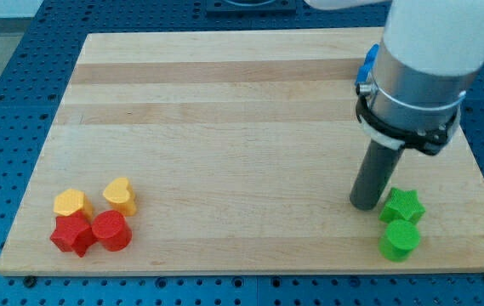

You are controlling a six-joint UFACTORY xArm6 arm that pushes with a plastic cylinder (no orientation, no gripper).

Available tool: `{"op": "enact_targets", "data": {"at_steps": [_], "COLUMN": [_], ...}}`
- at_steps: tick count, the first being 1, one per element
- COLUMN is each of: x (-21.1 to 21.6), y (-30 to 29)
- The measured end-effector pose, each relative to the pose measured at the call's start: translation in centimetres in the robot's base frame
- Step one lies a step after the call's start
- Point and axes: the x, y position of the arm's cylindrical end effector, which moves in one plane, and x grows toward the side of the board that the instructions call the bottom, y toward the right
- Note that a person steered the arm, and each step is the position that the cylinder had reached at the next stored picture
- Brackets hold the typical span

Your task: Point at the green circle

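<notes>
The green circle (399, 240) lies near the board's bottom right corner. A green star (402, 206) sits just above it, touching it. My tip (364, 204) rests on the board just left of the green star, and up and to the left of the green circle, a short gap away from the circle.
A blue block (367, 66) shows partly behind the arm at the view's right. At the bottom left sit a yellow hexagon-like block (72, 204), a yellow heart (120, 195), a red star (73, 234) and a red round block (111, 230). The wooden board (224, 102) lies on a blue perforated table.
</notes>
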Motion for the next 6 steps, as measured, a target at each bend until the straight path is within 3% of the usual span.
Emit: {"op": "enact_targets", "data": {"at_steps": [1,2,3,4,6], "x": [-3.7,-1.7,7.0,8.5,7.0], "y": [2.6,11.1,14.8,14.1,7.5]}}
